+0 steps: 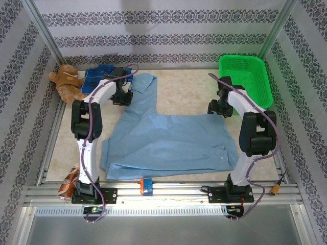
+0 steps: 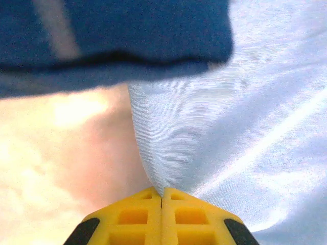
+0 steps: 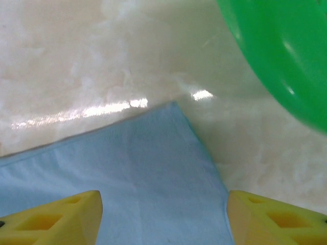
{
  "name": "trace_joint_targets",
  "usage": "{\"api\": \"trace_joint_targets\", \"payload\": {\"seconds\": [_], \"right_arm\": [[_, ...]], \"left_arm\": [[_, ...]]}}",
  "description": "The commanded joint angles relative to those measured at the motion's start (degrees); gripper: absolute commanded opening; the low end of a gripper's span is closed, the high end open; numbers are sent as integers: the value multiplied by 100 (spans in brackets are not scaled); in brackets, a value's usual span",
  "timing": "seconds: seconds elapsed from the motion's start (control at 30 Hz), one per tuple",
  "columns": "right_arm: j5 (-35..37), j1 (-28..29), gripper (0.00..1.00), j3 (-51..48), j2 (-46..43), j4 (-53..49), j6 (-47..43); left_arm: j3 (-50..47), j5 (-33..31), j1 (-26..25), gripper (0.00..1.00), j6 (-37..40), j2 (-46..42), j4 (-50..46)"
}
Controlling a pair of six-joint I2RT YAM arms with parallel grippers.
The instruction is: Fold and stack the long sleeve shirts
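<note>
Finding: no text, label, brand, number or sign can be read in any view. The crumpled wrapper (image 1: 68,181) at the near left corner, beside the left arm's base, carries coloured printing, but it is too small and blurred to make out. The bands on the walls (image 1: 153,40) are a repeating ornamental pattern, not lettering.

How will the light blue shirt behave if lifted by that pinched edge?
Probably floppy: the light blue shirt fans out in soft folds from the shut left gripper. Likely light and thin, lying flat with creases on the table. Its sheen hints it may slip.
</note>
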Motion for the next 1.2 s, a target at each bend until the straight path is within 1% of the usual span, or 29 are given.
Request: {"api": "trace_joint_targets", "payload": {"seconds": [0.0,0.1,0.37,0.47,0.67,0.77,0.9,1.07,1.17], "right_arm": [[207,23,65,348,276,-13,-161],[315,48,62,574,514,-88,-138],[414,141,55,1001,998,-191,-323],[641,168,53,1100,1116,-321,-322],[1002,127,47,1109,1246,-326,-389],[1181,103,47,1109,1232,-254,-473],[1053,88,46,1135,1273,-140,-589],[976,87,39,1249,1405,-135,-567],[908,83,37,1258,1454,-152,-538]], "left_arm": [[-442,-161,87,0,100,-490,388],[-713,-241,135,0,111,-724,500],[-850,-405,220,0,134,-956,543],[-980,-338,311,0,92,-1048,616],[-1025,-239,314,0,130,-1088,605],[-1025,-179,314,0,93,-1115,636],[-998,-74,315,0,77,-1100,646],[-1021,-62,296,0,77,-1097,633],[-1064,-72,300,0,81,-1130,635]]}}
